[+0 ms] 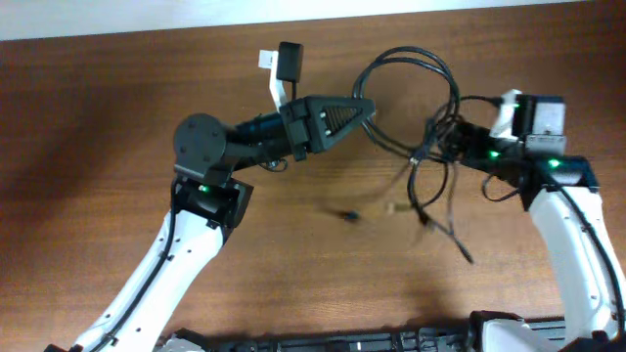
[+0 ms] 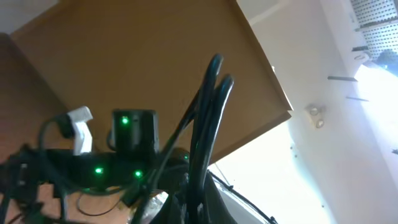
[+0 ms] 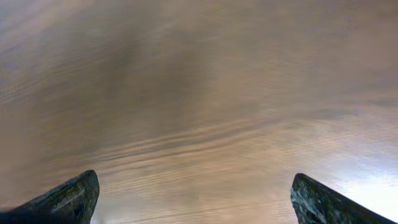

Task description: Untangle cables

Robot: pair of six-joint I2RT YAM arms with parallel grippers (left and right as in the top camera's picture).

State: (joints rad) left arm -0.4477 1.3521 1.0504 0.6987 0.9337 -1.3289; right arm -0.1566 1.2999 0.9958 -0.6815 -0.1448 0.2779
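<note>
Left gripper (image 1: 366, 108) is seen pinched shut on the cables (image 1: 426, 147), upper middle of the overhead frame. Right gripper (image 3: 196, 194) is spread wide with nothing held, and only blurry table (image 3: 199, 93) is seen between its tips. Cables are thin and black: big loops up top, a knot at center-right, small-plugged loose ends trailed lower down.

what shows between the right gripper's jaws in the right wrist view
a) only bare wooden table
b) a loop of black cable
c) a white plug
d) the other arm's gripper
a: in the right wrist view the right gripper has its jaws standing wide apart, and only the wooden table shows between them.
</note>
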